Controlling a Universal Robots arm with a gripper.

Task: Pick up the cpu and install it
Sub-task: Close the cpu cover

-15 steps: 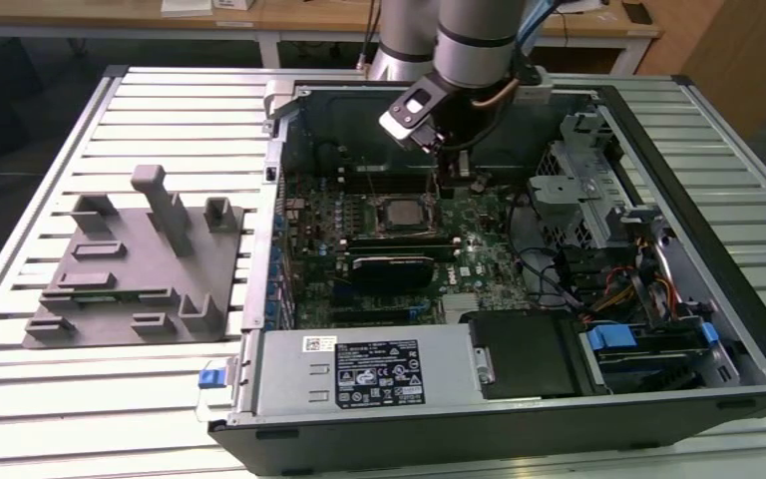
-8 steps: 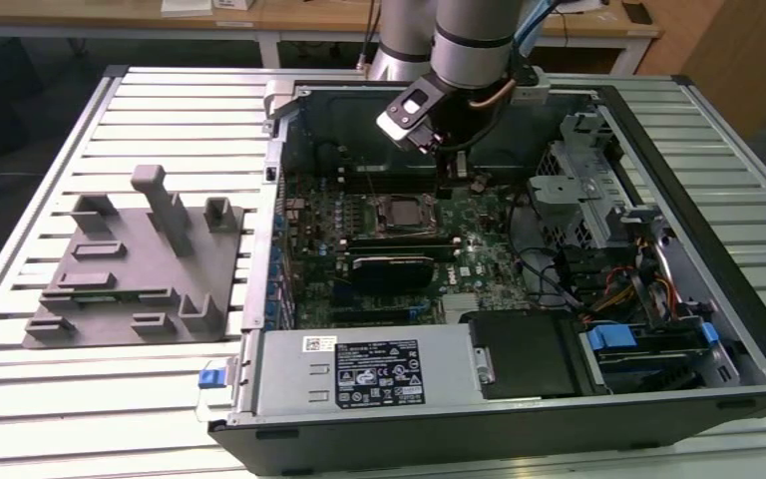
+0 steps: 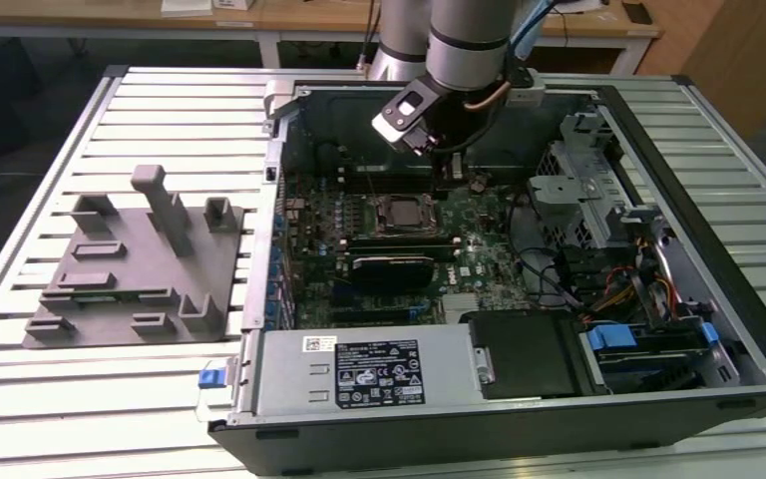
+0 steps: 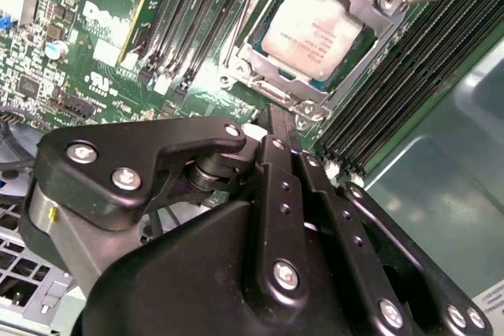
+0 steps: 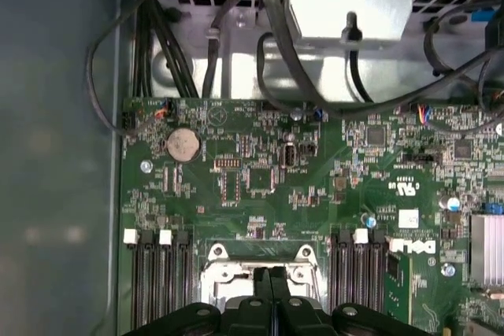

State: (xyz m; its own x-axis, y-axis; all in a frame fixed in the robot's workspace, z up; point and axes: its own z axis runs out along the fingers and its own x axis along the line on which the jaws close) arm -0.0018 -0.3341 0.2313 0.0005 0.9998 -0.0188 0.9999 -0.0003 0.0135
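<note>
Hand: my gripper [image 4: 276,120] pinched closed, empty, near the socket [image 4: 264,68].
Chip: cpu [image 4: 313,31] lies flat inside.
Care: I check corners sit flush.

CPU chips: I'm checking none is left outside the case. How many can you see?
1. The cpu sits in the socket on the motherboard, between memory slots; the arm may hide others.

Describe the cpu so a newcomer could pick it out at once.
Inside the open computer case lies a green motherboard. Between its two banks of black memory slots sits a square metal-framed socket, and the cpu lies in it. Its flat, pale silvery top sets it apart from the green board and black slots around it.
</note>
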